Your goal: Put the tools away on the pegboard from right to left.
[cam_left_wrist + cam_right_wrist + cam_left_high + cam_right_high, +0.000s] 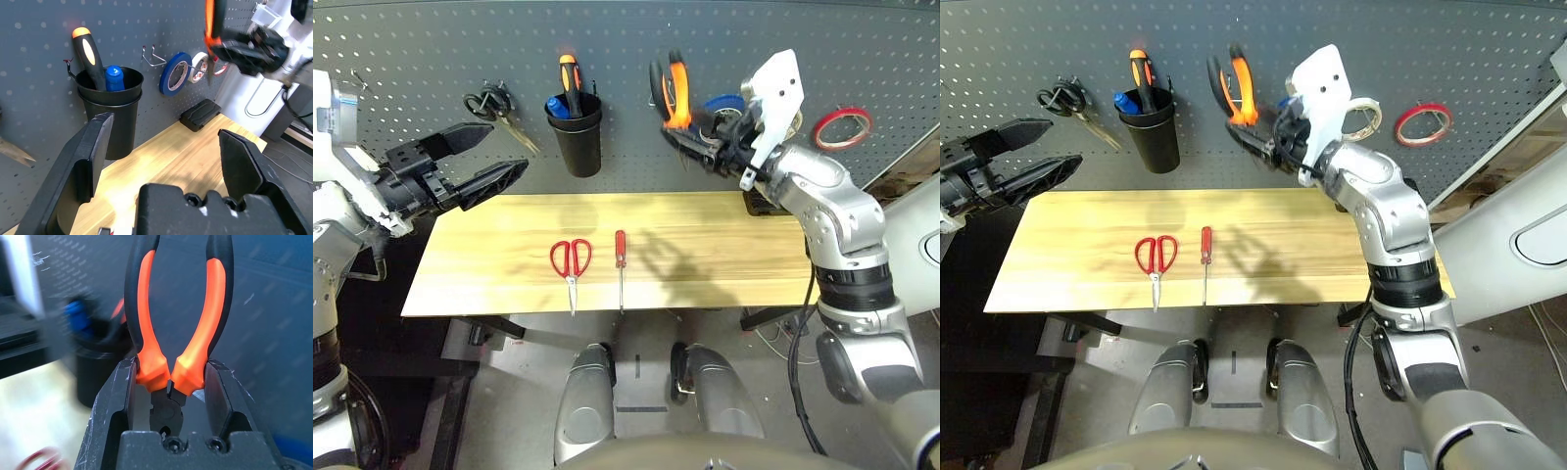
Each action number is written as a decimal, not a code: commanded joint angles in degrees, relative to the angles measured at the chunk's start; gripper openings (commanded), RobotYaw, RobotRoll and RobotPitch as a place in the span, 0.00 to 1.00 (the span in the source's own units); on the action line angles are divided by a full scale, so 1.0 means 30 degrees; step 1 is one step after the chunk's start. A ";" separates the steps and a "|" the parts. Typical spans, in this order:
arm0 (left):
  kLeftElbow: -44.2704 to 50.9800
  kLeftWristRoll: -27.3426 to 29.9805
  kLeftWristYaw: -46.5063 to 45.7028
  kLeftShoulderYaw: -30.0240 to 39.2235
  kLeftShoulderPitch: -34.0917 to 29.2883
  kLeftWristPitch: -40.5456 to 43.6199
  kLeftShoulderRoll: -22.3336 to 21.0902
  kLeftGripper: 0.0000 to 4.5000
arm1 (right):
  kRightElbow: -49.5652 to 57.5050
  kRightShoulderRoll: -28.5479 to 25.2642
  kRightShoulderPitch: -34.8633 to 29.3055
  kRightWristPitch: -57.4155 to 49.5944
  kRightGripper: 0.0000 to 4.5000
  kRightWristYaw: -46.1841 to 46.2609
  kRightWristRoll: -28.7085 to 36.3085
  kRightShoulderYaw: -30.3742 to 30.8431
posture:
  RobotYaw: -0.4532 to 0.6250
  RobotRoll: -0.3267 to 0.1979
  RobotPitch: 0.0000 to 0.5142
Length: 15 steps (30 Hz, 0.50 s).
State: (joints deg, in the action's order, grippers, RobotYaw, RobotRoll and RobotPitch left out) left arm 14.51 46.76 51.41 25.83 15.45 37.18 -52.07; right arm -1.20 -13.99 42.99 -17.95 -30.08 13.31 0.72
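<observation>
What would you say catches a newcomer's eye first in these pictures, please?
Most striking are the orange-handled pliers, clamped at the head between the fingers of the right gripper and held handles-up against the pegboard. Next come the red-handled scissors and slim red-handled screwdriver, lying side by side on the wooden table, while the left gripper hangs open over its left end.
</observation>
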 commanded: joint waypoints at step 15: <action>0.0623 -0.0071 -0.0293 -0.0305 -0.1171 0.0071 0.0697 1.00 | -1.1291 0.1761 0.4308 1.2451 0.47 0.2410 -0.4756 0.1206 | 0.51 0.62 0.15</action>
State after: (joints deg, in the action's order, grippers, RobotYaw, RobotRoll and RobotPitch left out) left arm 15.13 46.55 50.72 25.12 12.74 37.15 -50.28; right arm -33.52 -8.91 54.69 16.44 -23.47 -0.16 3.93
